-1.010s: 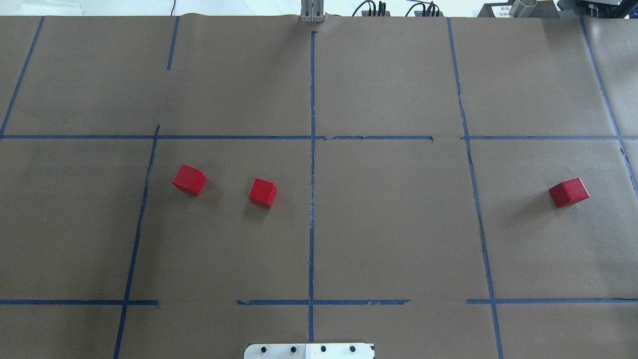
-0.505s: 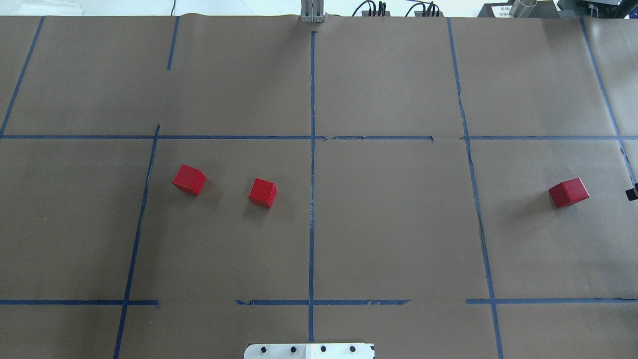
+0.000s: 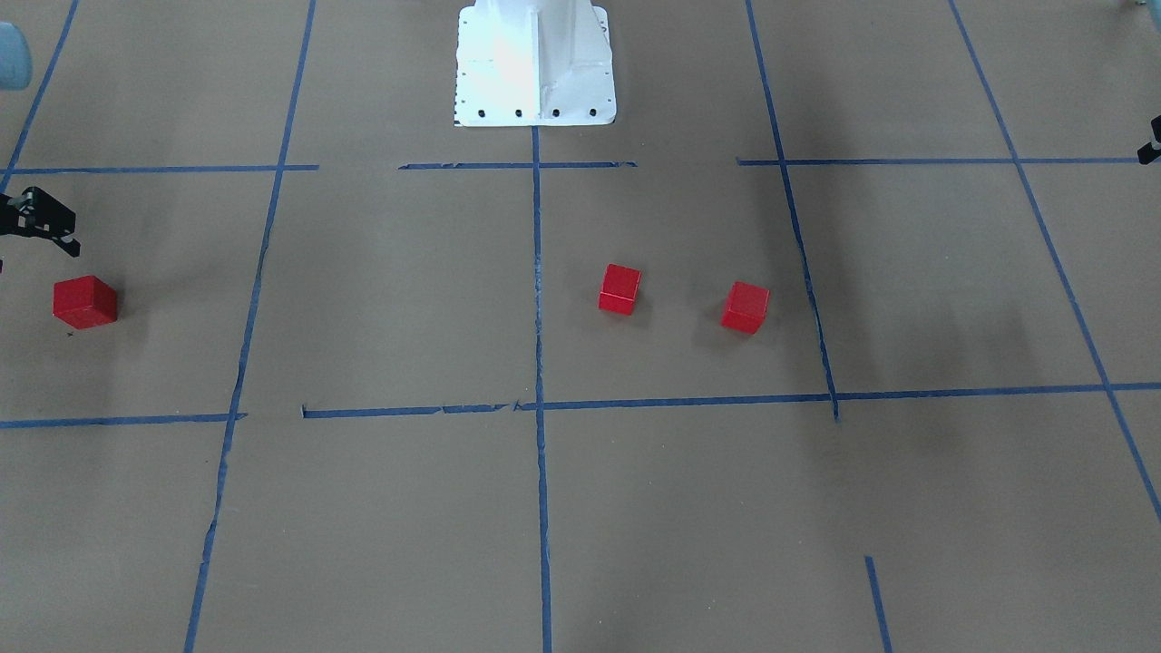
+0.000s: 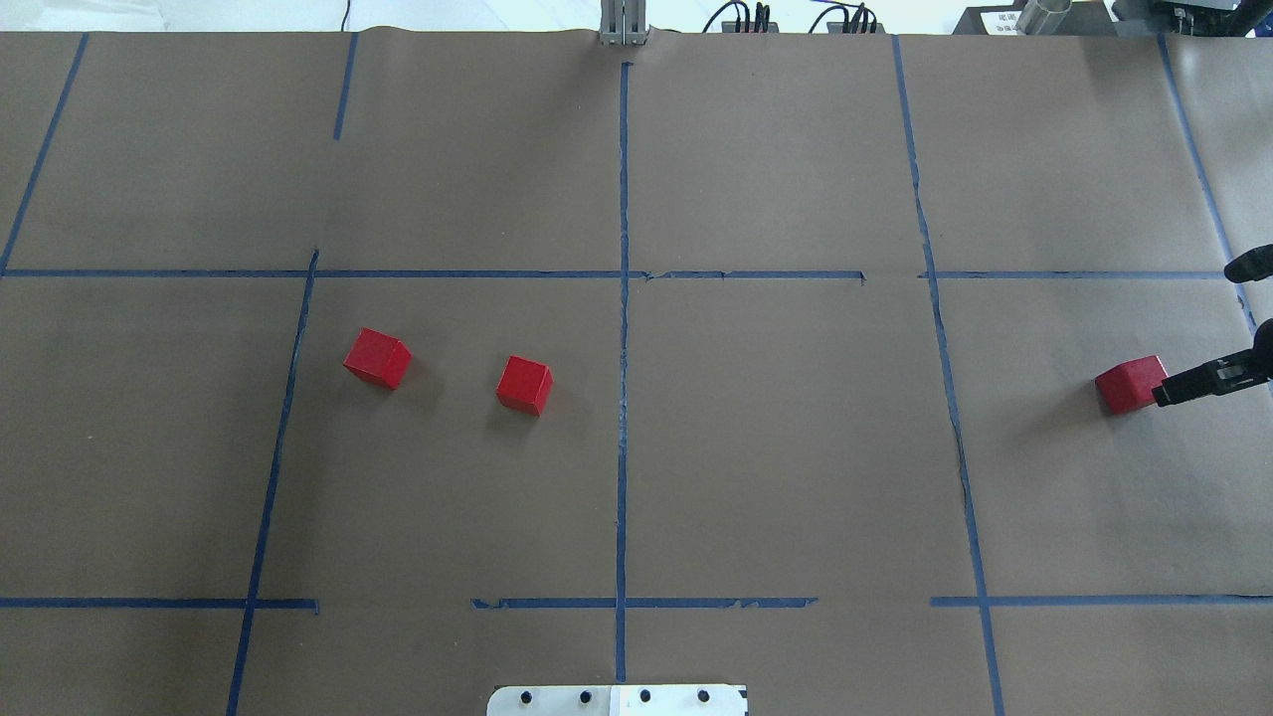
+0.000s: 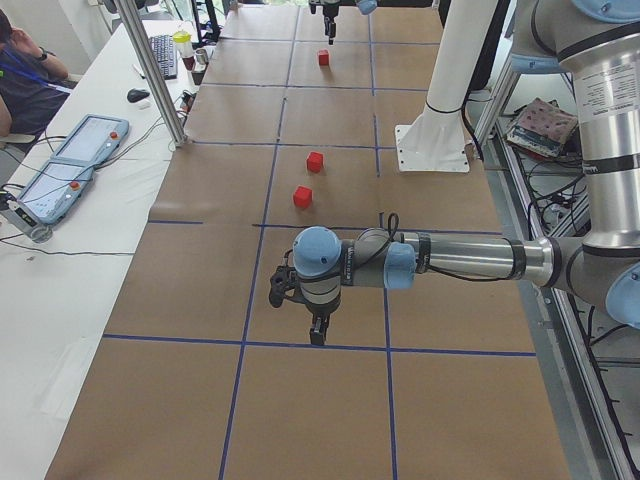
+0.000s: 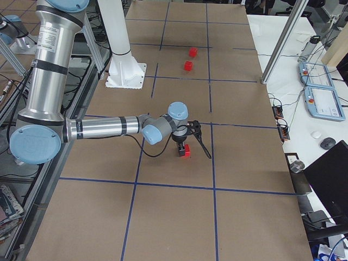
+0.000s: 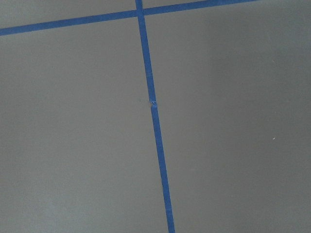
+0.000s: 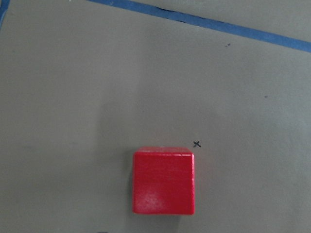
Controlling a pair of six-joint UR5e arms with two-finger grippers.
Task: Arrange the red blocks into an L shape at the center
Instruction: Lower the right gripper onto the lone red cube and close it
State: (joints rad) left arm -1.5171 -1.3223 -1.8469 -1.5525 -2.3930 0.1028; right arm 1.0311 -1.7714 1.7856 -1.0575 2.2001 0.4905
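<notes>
At the far left, our left gripper (image 5: 316, 335) hangs over bare brown paper, well apart from every block; we cannot tell whether its jaws are parted. Next, the first red cube (image 4: 377, 358), small and matte, and the second red cube (image 4: 524, 385) sit near each other but apart in the left half of the center cell (image 4: 786, 438), left of the blue tape line (image 4: 622, 447) that splits it. Far right, outside that cell, the third red cube (image 4: 1129, 386) lies just beside our right gripper (image 4: 1166, 393), which hovers at its right edge. We cannot tell that gripper's jaw state, but it does not touch the cube.
</notes>
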